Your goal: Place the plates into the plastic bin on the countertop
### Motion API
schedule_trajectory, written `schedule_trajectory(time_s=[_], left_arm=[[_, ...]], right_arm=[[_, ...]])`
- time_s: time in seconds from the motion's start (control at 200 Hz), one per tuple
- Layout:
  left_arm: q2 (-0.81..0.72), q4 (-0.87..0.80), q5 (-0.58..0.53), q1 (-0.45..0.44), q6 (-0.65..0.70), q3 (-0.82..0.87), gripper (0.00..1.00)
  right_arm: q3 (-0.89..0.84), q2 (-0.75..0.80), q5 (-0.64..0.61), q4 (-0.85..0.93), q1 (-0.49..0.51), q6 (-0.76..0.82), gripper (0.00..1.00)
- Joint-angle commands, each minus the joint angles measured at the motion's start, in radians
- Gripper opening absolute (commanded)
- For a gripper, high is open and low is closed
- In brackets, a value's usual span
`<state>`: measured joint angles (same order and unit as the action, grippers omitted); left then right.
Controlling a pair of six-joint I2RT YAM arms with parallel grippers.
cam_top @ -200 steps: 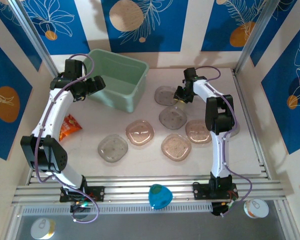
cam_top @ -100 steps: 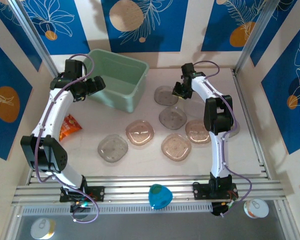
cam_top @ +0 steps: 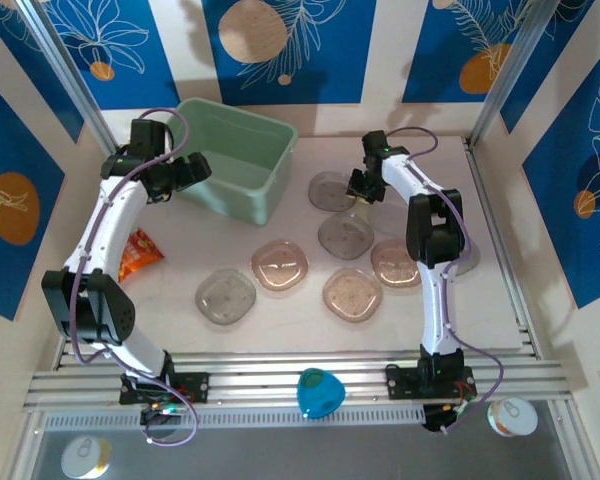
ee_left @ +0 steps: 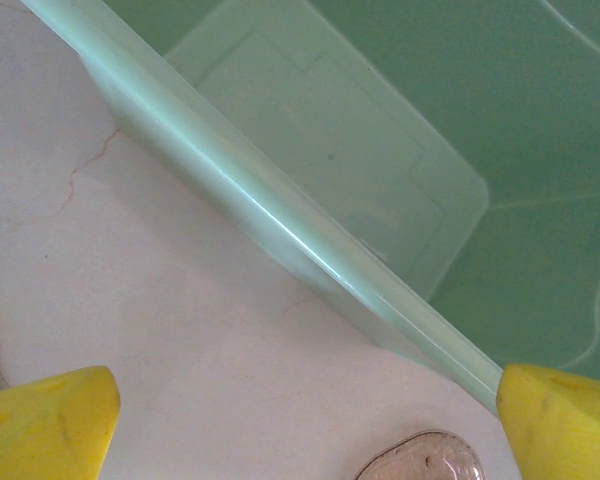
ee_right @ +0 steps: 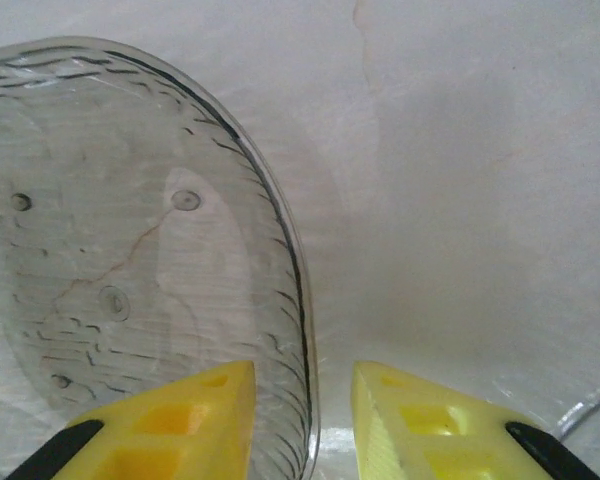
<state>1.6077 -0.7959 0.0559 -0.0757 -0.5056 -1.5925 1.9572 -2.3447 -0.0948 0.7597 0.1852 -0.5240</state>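
- Target plate (cam_top: 330, 190): flat on the counter (cam_top: 290, 318), just right of the bin (cam_top: 272, 172), the closest plate to it. 7 other plates (cam_top: 280, 265) are spread nearer the arm bases, one of them also close to the bin.
- Right jaws: down at the target's right edge, narrowed but released. In the wrist view the plate (ee_right: 130, 250) spreads left and its rim runs down into the gap between the yellow fingers (ee_right: 180, 425). There is daylight on both sides of the rim, so no pinch yet.
- Key relation: the plate body lies left of the right jaws, toward the bin, with the rim section lined up with the gap. Rounded-square shape, so no long axis to speak of. Closing here should catch the rim, I judge.
- The bin sits further left along the same line, so the carry would be short and leftward over the near wall.
- Left jaws: released, spread wide, empty, hanging over the bin's left rim (ee_left: 280, 215) with bare counter beneath.
- The right arm is far nearer this plate, so the pick looks like its job.
- Risk: a thin, slick rim, which may slip or tilt when lifted.
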Motion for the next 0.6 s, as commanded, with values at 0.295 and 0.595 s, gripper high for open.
schedule_trajectory(time_s=[0.295, 0.595], left_arm=[[0.002, -0.04, 0.027, 0.01, -0.03, 0.014, 0.97], [-0.004, -0.049, 0.033, 0.008, -0.035, 0.027, 0.97]], right_arm=[[0.031, -0.053, -0.016, 0.005, 0.004, -0.005, 0.23], [-0.029, 0.028, -0.06, -0.056, 0.013, -0.019, 0.11]])
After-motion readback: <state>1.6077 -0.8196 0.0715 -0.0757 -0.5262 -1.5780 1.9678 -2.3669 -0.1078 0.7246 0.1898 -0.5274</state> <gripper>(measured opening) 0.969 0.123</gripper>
